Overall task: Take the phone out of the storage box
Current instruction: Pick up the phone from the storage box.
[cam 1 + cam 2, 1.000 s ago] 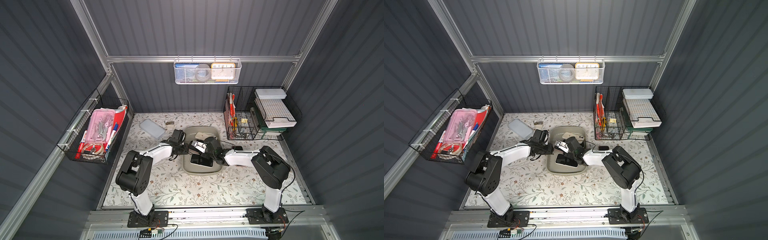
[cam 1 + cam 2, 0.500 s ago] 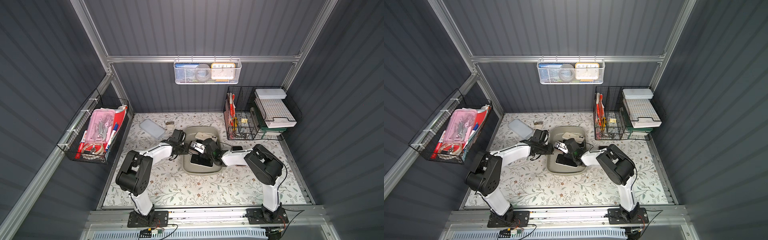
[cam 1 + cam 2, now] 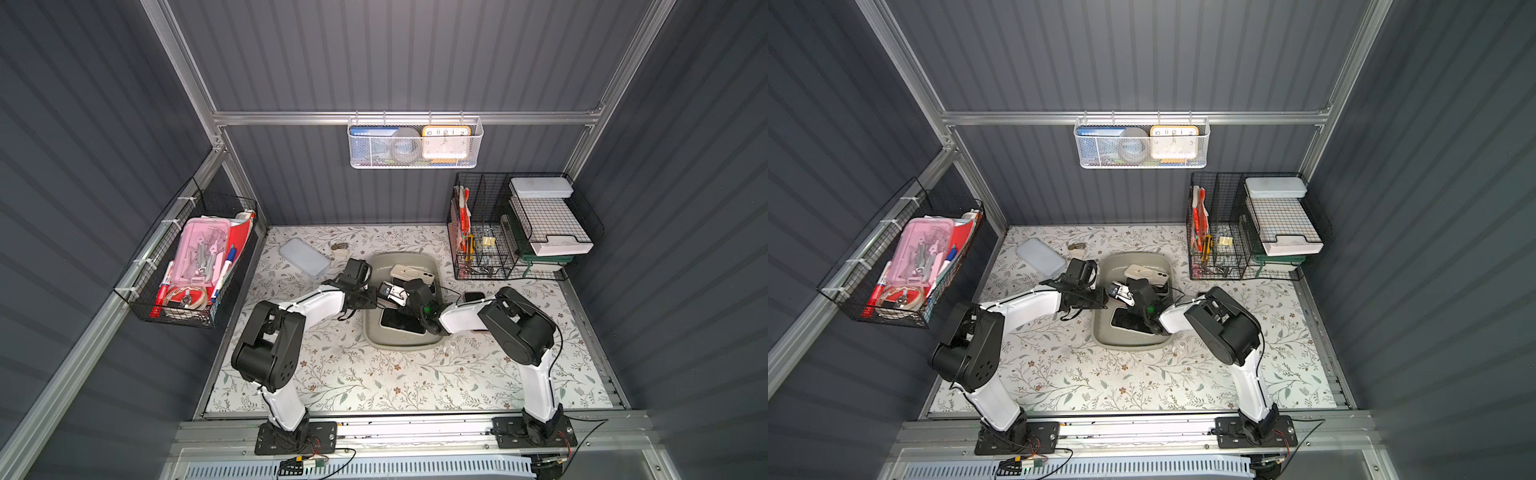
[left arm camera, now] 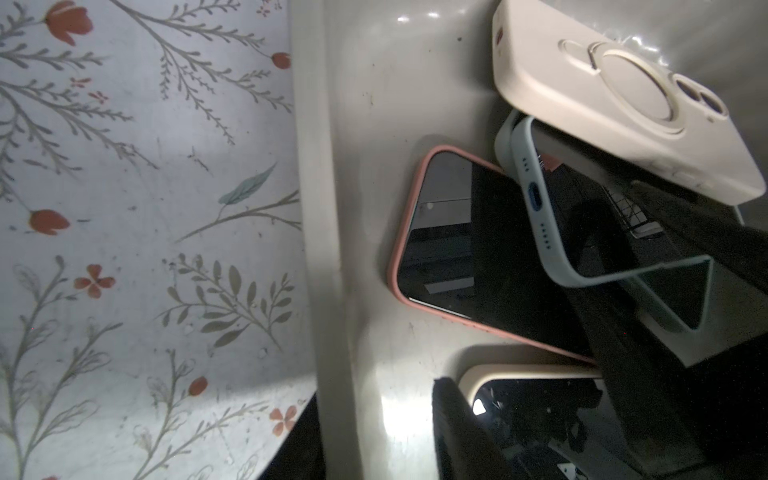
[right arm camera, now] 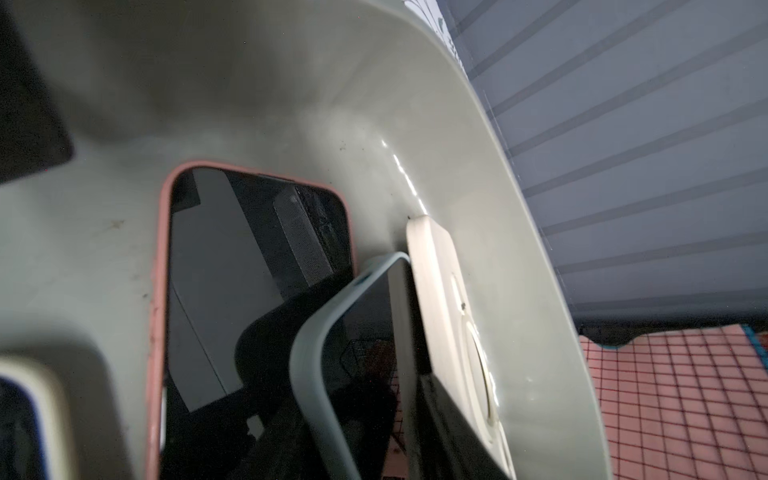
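The storage box (image 3: 400, 344), a grey-beige tray, sits mid-table in both top views (image 3: 1133, 343). Inside lie a cream-cased phone (image 4: 623, 95) face down, a pink-cased phone (image 5: 249, 291) and a cream-rimmed phone (image 3: 401, 322) with screens up. A pale blue-cased phone (image 5: 332, 353) stands tilted on edge against the cream-cased phone. My right gripper (image 5: 345, 374) is shut on this tilted phone, a finger on each face; it reaches in from the right (image 3: 395, 291). My left gripper (image 4: 374, 415) straddles the box's left wall (image 4: 320, 249), one finger outside and one inside, open around it (image 3: 370, 297).
A flat pale blue-grey slab (image 3: 304, 257) and a small metal item (image 3: 339, 246) lie at the far left of the table. A dark phone (image 3: 473, 296) lies right of the box. A black wire organiser (image 3: 519, 224) fills the far right corner. Baskets hang on the left (image 3: 187, 266) and back walls (image 3: 415, 141).
My right arm's elbow has swung left toward the box and its jaws have closed in on the blue-cased phone. The left arm has held still.
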`<state>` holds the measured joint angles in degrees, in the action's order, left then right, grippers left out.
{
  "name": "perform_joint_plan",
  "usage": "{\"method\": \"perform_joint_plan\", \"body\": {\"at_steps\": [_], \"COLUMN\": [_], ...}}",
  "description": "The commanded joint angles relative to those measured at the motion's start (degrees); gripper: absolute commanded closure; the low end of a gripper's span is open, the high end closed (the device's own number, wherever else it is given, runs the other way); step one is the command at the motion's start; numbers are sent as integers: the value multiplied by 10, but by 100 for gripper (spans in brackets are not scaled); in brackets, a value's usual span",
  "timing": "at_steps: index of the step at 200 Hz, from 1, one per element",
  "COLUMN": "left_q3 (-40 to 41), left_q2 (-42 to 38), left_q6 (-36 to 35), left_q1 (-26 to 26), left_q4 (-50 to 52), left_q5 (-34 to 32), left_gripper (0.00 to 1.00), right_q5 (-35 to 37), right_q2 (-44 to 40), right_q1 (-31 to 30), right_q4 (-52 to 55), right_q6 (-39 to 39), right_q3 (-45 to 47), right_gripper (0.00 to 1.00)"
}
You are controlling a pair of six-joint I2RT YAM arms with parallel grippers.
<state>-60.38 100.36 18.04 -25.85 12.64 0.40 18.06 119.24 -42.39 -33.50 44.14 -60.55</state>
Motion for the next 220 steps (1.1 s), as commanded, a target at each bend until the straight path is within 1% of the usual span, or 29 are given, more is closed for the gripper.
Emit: {"method": "perform_joint_plan", "body": {"at_steps": [1, 15, 52, 80, 99, 120, 140, 191, 220], "left_q3": [-19, -19, -21, -21, -24, -29, -36, -61, -82], "left_q2": [-1, -1, -1, 1, 1, -1, -5, -35, -67], "left_q6": [-6, -7, -8, -8, -8, -8, -8, -11, -11], "left_q1": [-1, -1, -1, -2, -1, -1, -1, -1, -1], "left_q4": [12, 12, 12, 12, 12, 15, 18, 29, 44], "left_q5": [15, 15, 15, 14, 14, 14, 14, 24, 24], "left_gripper": [59, 59, 59, 58, 56, 53, 51, 47, 45], "right_q5": [19, 14, 9, 1, -6, -14, -34, -105, -123], "right_q2": [16, 16, 6, -16, -34, -68, -109, -233, -298], "right_q1": [6, 6, 7, 6, 5, 4, 3, 5, 5], "right_q4": [-16, -18, -37, -44, -52, -53, -33, 43, 72], "right_q6": [12, 16, 14, 11, 11, -2, -29, -131, -190], "right_q3": [-7, -4, 10, 25, 37, 54, 72, 104, 115], "right_gripper": [63, 67, 84, 94, 100, 100, 100, 100, 100]}}
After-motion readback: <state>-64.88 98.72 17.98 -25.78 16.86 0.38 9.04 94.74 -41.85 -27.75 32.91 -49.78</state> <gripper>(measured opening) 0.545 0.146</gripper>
